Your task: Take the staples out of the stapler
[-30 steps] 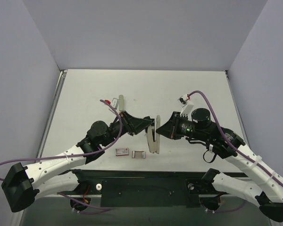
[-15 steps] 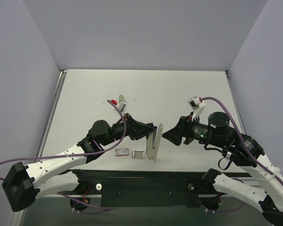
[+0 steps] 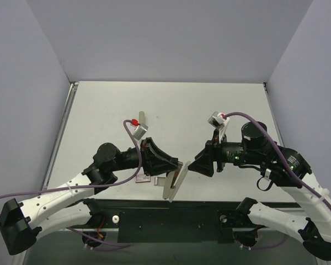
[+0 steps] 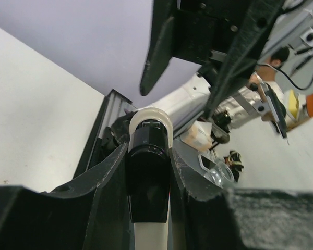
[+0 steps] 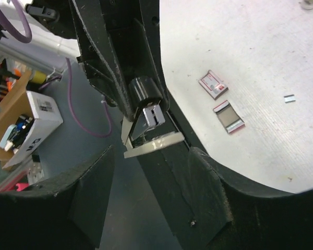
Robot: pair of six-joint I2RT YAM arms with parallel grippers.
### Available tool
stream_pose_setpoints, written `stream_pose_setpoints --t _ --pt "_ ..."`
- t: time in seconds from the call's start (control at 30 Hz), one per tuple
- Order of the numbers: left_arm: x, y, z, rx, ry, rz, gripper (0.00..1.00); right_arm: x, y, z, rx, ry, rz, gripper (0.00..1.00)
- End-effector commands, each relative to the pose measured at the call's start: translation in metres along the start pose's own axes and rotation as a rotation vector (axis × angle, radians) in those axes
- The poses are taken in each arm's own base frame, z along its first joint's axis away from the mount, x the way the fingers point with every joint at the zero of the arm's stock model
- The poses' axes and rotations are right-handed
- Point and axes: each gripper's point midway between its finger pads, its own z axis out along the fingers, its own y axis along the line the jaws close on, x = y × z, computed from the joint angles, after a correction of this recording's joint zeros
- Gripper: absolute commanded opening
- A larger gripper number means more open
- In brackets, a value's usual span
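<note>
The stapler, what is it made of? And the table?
The stapler looks like light grey plastic with a dull, smooth sheen. Its black end seems to be glossy plastic, going by the highlight on it. The table looks like matte white laminate or painted board; the pictures cannot settle which.

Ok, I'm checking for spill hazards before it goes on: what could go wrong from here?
The left gripper holds the stapler tilted at the near edge of the table, so freed staples could drop off. The open right gripper sits very close and could knock it loose.
</note>
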Motion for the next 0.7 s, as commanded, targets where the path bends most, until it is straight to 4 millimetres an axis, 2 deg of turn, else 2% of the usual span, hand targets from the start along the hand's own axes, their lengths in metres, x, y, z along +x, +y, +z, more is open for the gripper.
stream_pose_setpoints --t 0.0,0.1,0.27,0.4,0.67 --pt "-0.021 -0.066 -0.006 0.231 0.009 0.117 0.00 -0.007 0.019 0.005 -0.123 0.051 -0.074 0.52" --pt "-0.015 -0.071 -0.008 0.254 0.049 0.122 0.00 -0.008 0.027 0.008 -0.173 0.070 -0.101 0.52" --pt "-0.009 -0.070 -0.011 0.254 0.070 0.135 0.00 -0.007 0.035 0.016 -0.231 0.110 -0.107 0.50" --pt "-0.009 -0.065 -0.012 0.232 0.056 0.137 0.00 0.002 0.039 0.022 -0.264 0.145 -0.101 0.44" --pt "-0.010 -0.065 -0.011 0.227 0.050 0.136 0.00 0.018 0.049 0.027 -0.312 0.192 -0.114 0.42"
